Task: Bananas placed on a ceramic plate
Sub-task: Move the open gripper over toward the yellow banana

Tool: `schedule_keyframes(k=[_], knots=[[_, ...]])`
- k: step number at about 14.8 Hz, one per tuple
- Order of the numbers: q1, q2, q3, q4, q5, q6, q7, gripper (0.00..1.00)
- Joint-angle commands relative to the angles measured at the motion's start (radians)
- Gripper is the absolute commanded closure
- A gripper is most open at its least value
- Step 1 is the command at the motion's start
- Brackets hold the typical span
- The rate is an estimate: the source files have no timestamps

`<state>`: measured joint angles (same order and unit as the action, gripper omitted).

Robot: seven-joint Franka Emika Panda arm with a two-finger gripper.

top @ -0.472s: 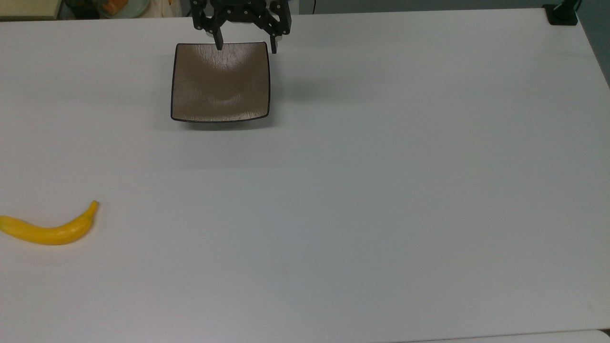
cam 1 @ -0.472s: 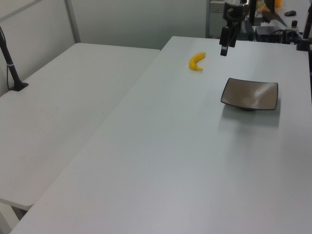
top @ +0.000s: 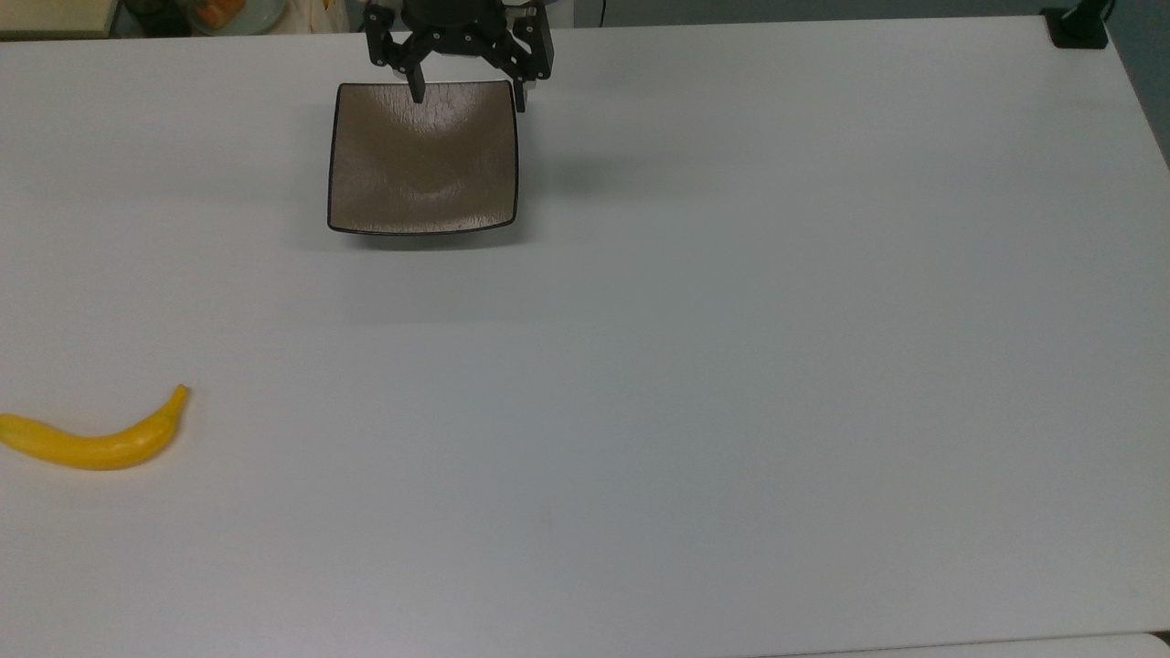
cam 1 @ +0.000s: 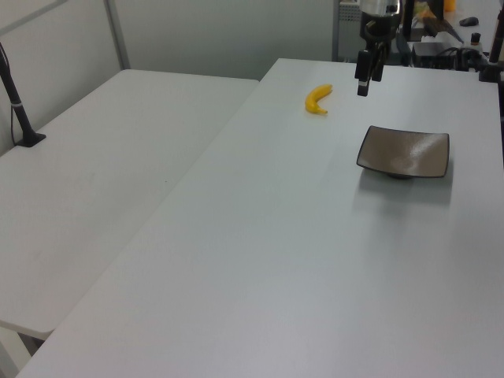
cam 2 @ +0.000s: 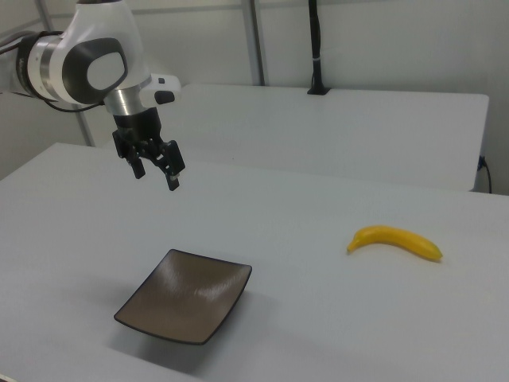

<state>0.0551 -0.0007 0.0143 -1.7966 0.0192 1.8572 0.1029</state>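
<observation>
The yellow banana (top: pixel 91 440) lies alone on the white table at the top view's far left edge, far from the plate. The square brown-grey plate (top: pixel 422 155) sits bare near the table's back edge. My gripper (top: pixel 469 98) hangs open and holds nothing, above the plate's back rim in the top view. In the right view the gripper (cam 2: pixel 156 178) hovers well above the table behind the plate (cam 2: pixel 184 294), with the banana (cam 2: pixel 395 240) off to the right. In the left view the banana (cam 1: pixel 318 98) lies just left of the gripper (cam 1: pixel 362 88), and the plate (cam 1: pixel 404 152) sits nearer the camera.
A pale green dish with orange food (top: pixel 224 11) sits past the table's back edge. A black mount (top: pixel 1079 27) is clamped at the top view's far right corner. A second white table (cam 1: pixel 102 157) with a black post (cam 1: pixel 17 106) adjoins on the left view's left.
The gripper has barely moved and in the top view is still over the plate's back rim. Banana and plate have not moved.
</observation>
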Motion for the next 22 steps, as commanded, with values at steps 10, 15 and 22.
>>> schedule_keyframes(k=[10, 15, 22], knots=[[-0.030, 0.074, -0.016, 0.063, 0.004, 0.083, 0.214, 0.00], [-0.070, 0.152, -0.039, 0.088, -0.007, 0.262, 0.337, 0.00], [-0.132, 0.422, -0.129, 0.318, -0.028, 0.400, 0.503, 0.00]])
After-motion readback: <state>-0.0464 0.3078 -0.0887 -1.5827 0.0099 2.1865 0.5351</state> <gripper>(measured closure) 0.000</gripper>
